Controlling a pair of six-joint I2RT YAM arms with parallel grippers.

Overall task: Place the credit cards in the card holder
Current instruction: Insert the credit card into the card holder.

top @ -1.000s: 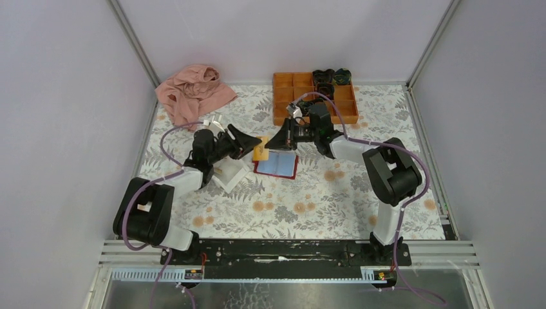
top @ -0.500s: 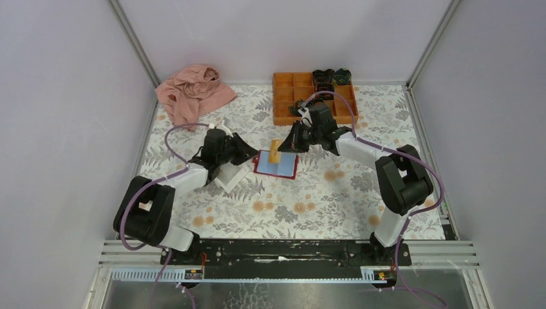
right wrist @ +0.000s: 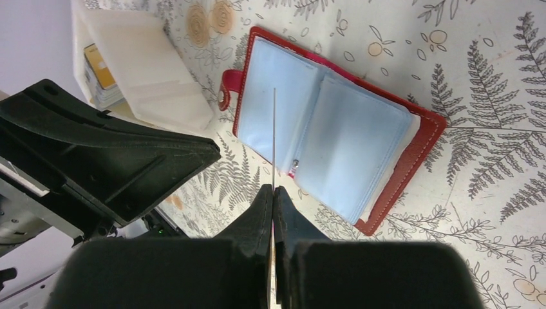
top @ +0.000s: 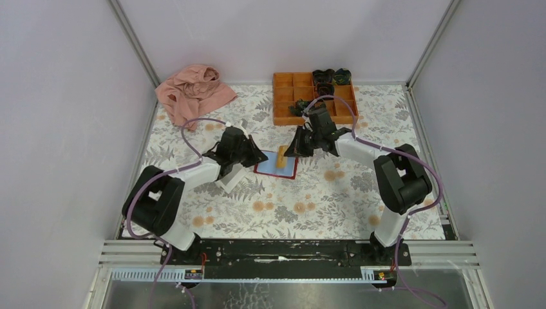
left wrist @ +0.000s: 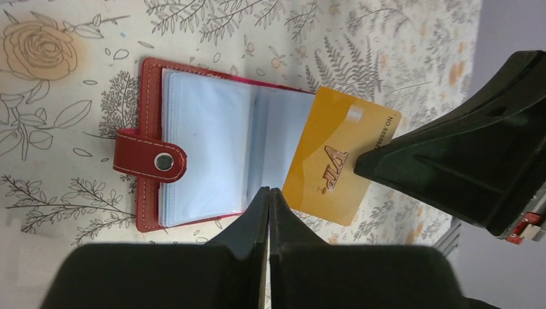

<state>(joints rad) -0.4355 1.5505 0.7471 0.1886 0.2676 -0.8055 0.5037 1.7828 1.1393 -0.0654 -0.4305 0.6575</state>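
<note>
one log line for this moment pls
right gripper: shut on card, over open wallet | left gripper: shut, empty | card: not yet inserted

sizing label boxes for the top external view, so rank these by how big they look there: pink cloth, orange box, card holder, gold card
1. pink cloth and orange box: they look about alike, so no ranking between them
2. card holder, lying open
3. gold card, tilted, so it shows only a narrow strip

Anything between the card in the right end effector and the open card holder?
Nothing visible. The credit card, in the right end effector, hangs over the card holder's pale blue sleeves; the shut left end effector is at the holder's edge, beside the card, not beneath it.
</note>
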